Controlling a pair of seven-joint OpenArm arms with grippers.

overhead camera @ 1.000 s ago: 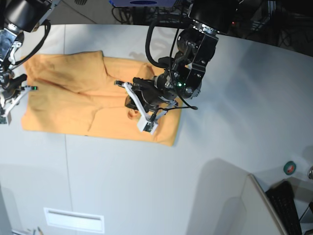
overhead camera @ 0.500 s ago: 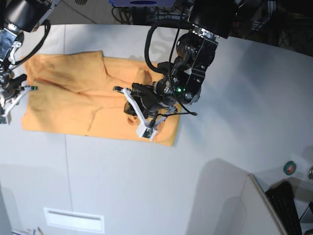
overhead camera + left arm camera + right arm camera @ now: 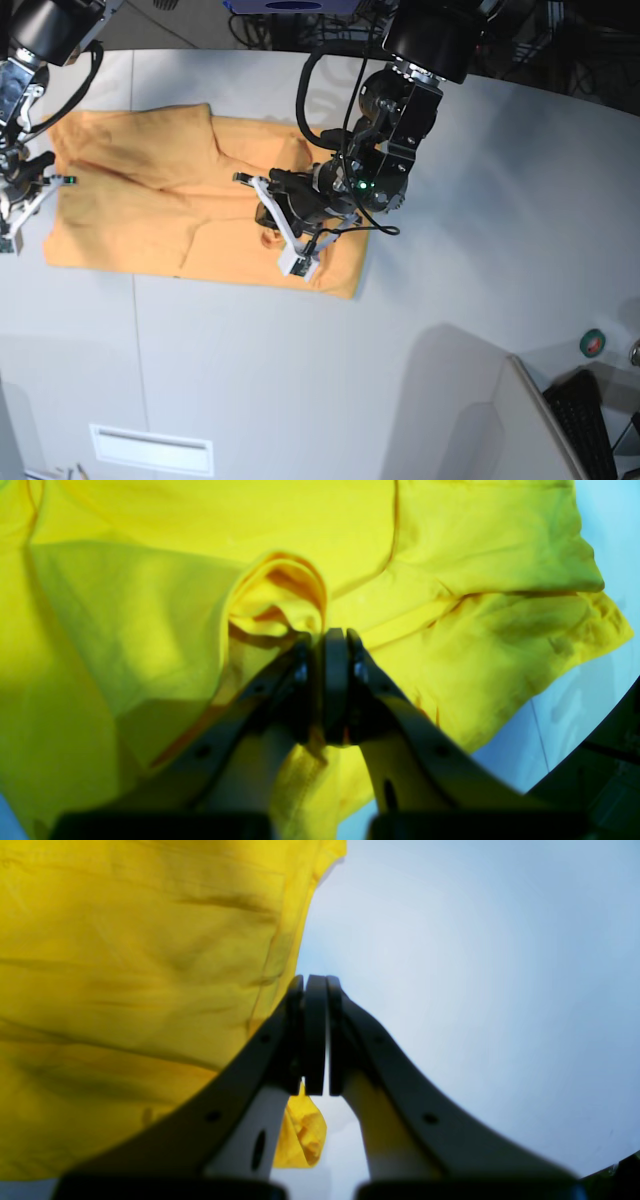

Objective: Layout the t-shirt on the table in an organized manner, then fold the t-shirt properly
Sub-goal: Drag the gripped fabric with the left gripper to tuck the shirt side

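While t-shirt (image 3: pixel 170 200) is spread on table (image 3: pixel 480 230), bunched fold near its middle is pinched by left gripper (image 3: pixel 327 645); right gripper (image 3: pixel 312 990) is closed empty at its edge.

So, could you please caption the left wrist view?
Left tool shut on a raised fold of the t-shirt.

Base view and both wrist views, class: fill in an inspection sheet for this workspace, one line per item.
Surface: the table, white-grey, thin dark seam.
Job's things: the t-shirt lies mostly flat, partly folded, one ridge bunched up.
Clutter: small green-and-red round object at the right edge.
Grippers: left tool shut on the t-shirt's bunched ridge; right tool shut, holding nothing, beside the shirt's edge.
Cables: black cables looped on the left arm.
Surroundings: dark keyboard-like object, bottom right.
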